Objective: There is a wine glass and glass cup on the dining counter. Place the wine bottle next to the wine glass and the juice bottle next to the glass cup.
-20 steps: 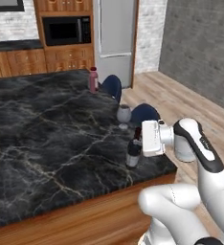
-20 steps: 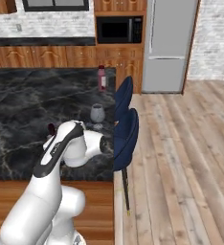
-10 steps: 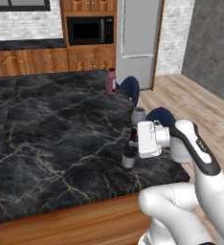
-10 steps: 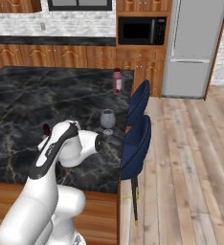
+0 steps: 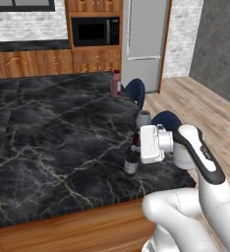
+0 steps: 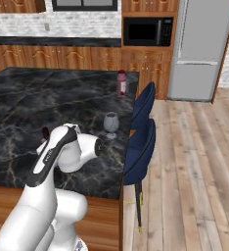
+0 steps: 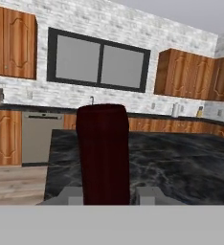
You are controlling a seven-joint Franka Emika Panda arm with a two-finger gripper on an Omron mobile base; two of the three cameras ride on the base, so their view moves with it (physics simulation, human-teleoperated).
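Observation:
My gripper is shut on the dark red neck of the wine bottle, which stands upright near the right edge of the dining counter. I cannot tell whether its base touches the slab. In the hand view the neck of the wine bottle fills the gap between my fingertips. The wine glass stands a little beyond the bottle by the same edge, and this wine glass is right of my arm. The juice bottle stands at the far right corner. The glass cup is out of view.
Two blue chairs stand against the counter's right side over the wood floor. Cupboards, a microwave and a fridge line the far wall. The marble stretches wide to the left of the bottle.
The whole picture has shifted, so the base has turned to the left. The gripper has stayed shut on the wine bottle's neck the whole time.

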